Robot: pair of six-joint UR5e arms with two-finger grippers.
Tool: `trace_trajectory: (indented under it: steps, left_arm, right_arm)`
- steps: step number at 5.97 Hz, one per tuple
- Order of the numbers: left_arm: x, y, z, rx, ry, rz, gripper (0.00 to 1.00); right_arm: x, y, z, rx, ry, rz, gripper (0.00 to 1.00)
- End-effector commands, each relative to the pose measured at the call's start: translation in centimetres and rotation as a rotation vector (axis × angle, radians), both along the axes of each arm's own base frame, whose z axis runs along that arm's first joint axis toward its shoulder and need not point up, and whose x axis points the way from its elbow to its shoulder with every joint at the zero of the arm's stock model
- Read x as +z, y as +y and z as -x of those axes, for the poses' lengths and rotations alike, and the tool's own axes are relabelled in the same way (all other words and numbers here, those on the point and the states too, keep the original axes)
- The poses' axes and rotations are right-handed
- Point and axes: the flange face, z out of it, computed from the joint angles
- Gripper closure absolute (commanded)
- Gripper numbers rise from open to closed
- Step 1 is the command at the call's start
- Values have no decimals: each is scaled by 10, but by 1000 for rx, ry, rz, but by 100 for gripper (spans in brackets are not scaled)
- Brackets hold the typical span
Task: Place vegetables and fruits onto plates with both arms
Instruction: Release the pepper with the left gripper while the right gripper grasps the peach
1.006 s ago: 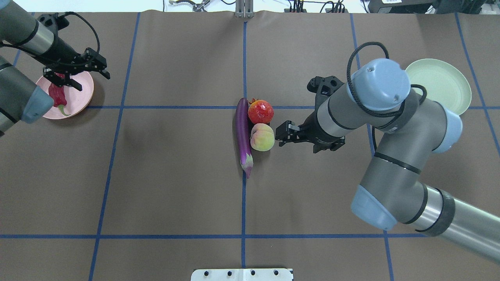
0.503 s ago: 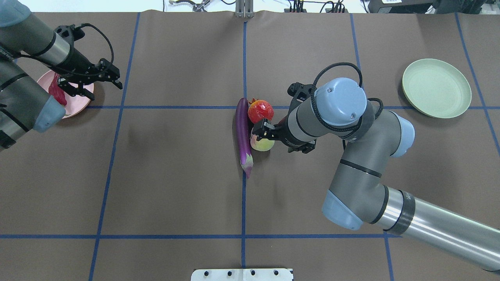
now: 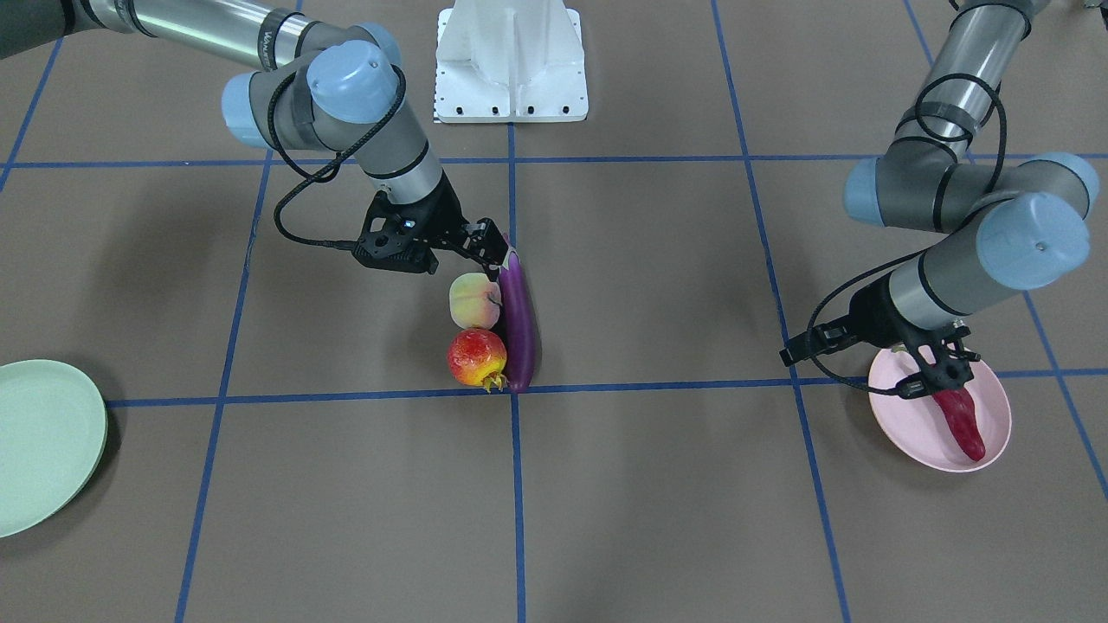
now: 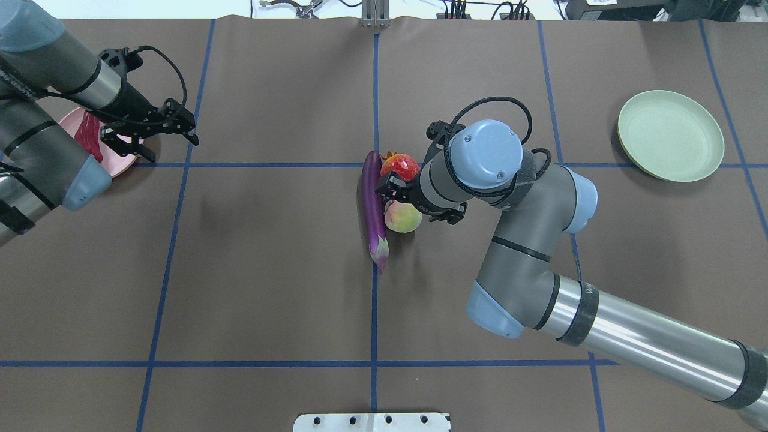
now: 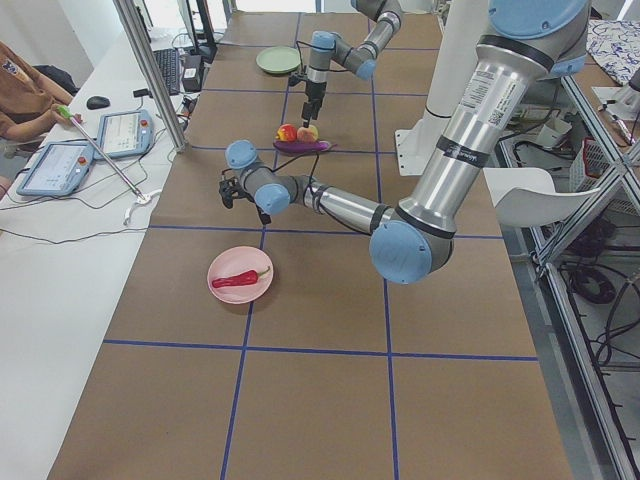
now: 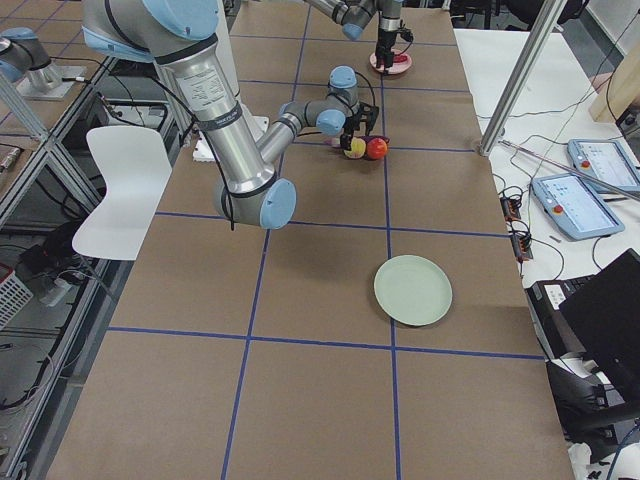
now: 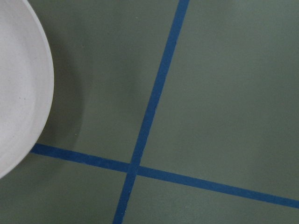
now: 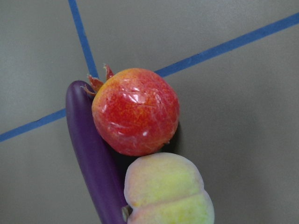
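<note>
1. Right gripper (image 4: 389, 187) hangs over the centre cluster, above the seam where the pomegranate (image 4: 401, 165) meets the peach (image 4: 403, 219). Its jaws look spread, with nothing in them. The right wrist view looks straight down on both fruits. Judged a line-up for a top grasp; which fruit, cannot tell.
2. Cluster: the eggplant (image 4: 372, 210) lies along the centre blue tape line (image 4: 374, 90). Both fruits touch its frame-right flank in the overhead view and touch each other. All three are on the table (image 4: 270, 270), not yet plated.
3. Left gripper (image 4: 171, 147) is wide open and empty, just off the rim of the pink plate (image 3: 900, 433), upper left in the overhead view. The chili (image 3: 959, 422) lies inside that plate, so one vegetable is done.
4. Green plate (image 4: 671, 135) sits at the overhead view's upper right, bare and well apart from the cluster.
5. Room: each fruit is hemmed in by the eggplant on one side and by the other fruit. Free sides face frame right. A finger set down on a touching side could shove the neighbour, and round fruit may roll.
6. Nothing stands between the cluster and the green plate. Both arms need the centre, so they should take turns there.
</note>
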Motion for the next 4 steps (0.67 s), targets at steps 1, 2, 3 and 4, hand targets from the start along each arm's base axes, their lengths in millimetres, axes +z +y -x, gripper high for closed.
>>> trace_trajectory:
  steps: [1,2,3,4]
  left_arm:
    - [-1,1,-2,0,0,3,0]
    - [-1,1,-2,-1,0,4,0]
    - [-1,1,-2,-7,0,13,0]
    - [-1,1,-2,-8,0,15,0]
  right_arm:
    - [6,-5,18,3,4,-4,0]
    - [10,-4,24,1,-4,-3,0]
    - [13,4,31,-8,0,3,0]
    - [14,5,32,-7,2,2,1]
